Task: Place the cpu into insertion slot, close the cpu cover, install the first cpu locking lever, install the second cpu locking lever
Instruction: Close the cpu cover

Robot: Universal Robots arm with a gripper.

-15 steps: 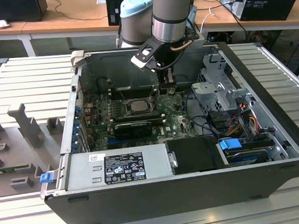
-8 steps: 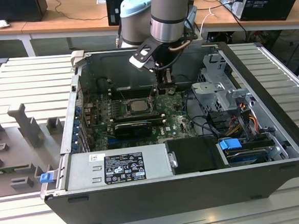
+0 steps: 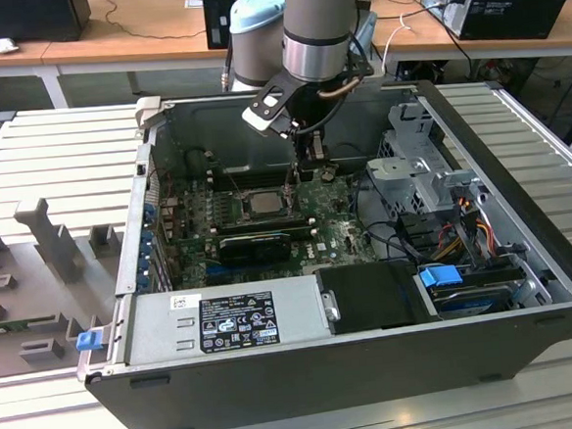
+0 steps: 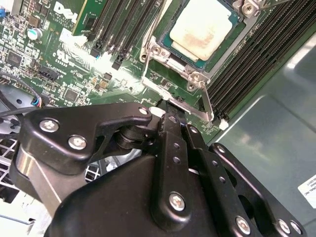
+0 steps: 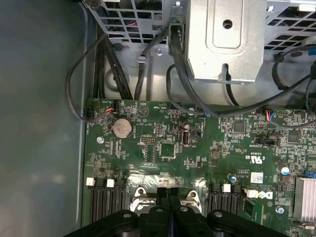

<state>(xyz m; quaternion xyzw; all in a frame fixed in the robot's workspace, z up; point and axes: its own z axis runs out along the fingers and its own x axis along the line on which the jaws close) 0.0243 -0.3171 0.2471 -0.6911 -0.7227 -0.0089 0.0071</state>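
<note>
One open computer case [image 3: 279, 392] lies on the bench [image 3: 55, 142].

- **Nearest inside:** one grey power supply [image 3: 224, 317], and behind it one black ribbed heatsink [image 3: 254, 244].
- **Next:** one cpu [image 4: 205, 29] sits in the insertion slot [image 3: 281, 203]. Its silvery top lies uncovered beside one cpu cover [image 4: 193, 75], which stands raised on its hinge.
- **Cover:** the raised cpu cover has its edge at the pincer tips.
- **Arm:** one arm [image 3: 317, 26] points down into the case. Its pincer [image 4: 165, 106] is clenched, fingers pressed together, just beside the socket.

Open computer case [image 3: 327, 379], grey power supply [image 3: 166, 326] (sticker on top), coin battery [image 5: 122, 128], drive cage [image 5: 224, 39]
</note>
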